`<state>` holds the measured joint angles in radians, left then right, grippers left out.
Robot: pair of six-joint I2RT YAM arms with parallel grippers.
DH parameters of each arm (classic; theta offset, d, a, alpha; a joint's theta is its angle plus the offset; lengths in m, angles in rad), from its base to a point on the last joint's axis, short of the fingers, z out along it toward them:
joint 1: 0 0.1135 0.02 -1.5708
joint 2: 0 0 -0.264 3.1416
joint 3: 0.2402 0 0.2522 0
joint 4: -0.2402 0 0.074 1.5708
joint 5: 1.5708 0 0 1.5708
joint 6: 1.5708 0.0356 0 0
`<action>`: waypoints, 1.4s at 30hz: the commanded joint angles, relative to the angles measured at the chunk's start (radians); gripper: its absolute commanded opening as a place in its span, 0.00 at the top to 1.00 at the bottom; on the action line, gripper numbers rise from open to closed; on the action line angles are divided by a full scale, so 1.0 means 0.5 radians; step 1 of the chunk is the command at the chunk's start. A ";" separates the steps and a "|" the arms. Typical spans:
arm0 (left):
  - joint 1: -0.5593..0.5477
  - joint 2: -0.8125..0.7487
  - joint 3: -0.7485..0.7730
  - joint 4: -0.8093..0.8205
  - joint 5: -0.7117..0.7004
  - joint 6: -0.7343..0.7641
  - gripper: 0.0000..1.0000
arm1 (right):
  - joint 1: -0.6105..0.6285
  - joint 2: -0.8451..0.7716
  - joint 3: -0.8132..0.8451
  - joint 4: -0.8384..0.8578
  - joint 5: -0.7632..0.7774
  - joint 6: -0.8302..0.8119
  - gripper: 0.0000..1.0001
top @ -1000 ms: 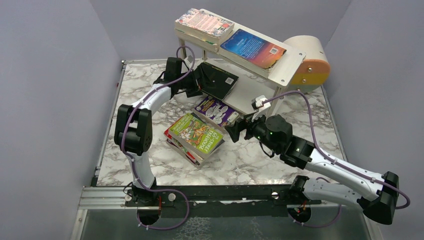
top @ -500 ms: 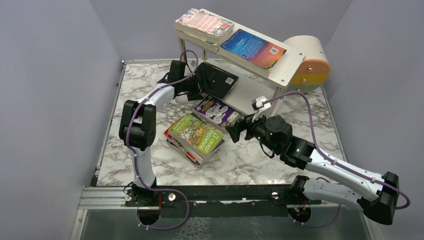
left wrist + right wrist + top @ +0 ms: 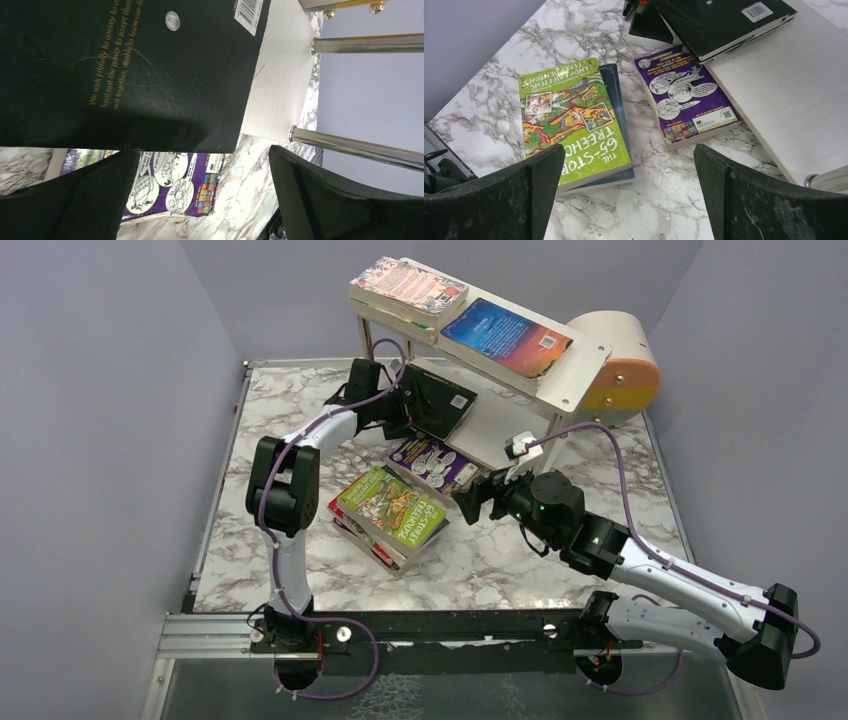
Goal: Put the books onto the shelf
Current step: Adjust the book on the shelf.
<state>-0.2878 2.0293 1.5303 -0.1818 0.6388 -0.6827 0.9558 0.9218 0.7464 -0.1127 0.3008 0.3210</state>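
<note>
Left end effector (image 3: pixel 204 152) forward; seemingly "Macmillan" (image 3: pixel 709 121)

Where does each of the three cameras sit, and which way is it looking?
Top external: high behind the arm bases, looking down over the marble table and shelf; left arm and right arm show whole.
Left wrist: on the left wrist, facing the black book on the shelf's lower board; its open left fingers frame the bottom.
Right wrist: on the right wrist, looking down at the green book on the table; its open right fingers show below.
Shared: all three show the purple book and black book.
</note>
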 commanded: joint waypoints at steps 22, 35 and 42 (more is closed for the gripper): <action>-0.041 0.106 0.139 0.133 -0.079 -0.120 0.01 | 0.010 -0.093 -0.031 -0.066 0.115 0.036 0.00; -0.005 0.113 0.204 0.092 -0.102 -0.104 0.01 | 0.011 -0.106 -0.032 -0.077 0.129 0.038 0.00; 0.011 0.117 0.204 0.092 -0.108 -0.106 0.01 | 0.011 -0.103 -0.028 -0.078 0.131 0.038 0.00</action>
<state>-0.2935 2.0838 1.5993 -0.1513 0.6079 -0.7448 0.9558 0.8845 0.7383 -0.1425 0.3367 0.3298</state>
